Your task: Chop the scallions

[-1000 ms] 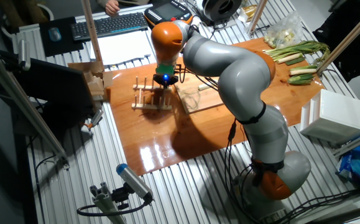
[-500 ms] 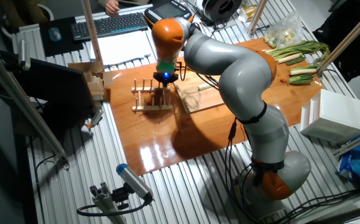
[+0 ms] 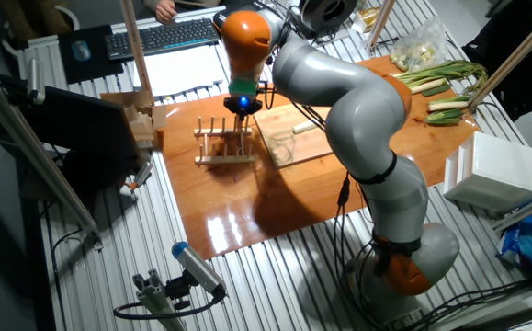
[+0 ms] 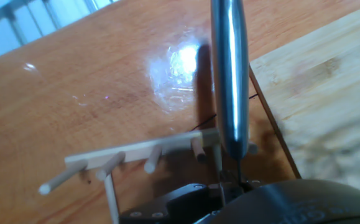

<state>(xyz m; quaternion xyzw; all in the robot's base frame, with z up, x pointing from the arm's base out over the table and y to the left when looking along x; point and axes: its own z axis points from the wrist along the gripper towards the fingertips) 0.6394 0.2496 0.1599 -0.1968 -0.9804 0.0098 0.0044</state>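
Note:
My gripper hangs just above the right end of a wooden peg rack. It is shut on a knife, whose steel blade runs up the middle of the hand view from between the fingers at the bottom edge. The rack's pegs lie below the blade. A light cutting board lies right of the rack and also shows in the hand view. The scallion piece, short and pale, lies on the board, right of the gripper. It is out of the hand view.
Long scallions with green leaves lie at the table's far right corner. A white box stands off the right edge, wooden blocks at the left edge, and a keyboard behind.
The gripper has risen and drawn back a little from the rack, with the knife in it. The scallion piece and board have not moved.

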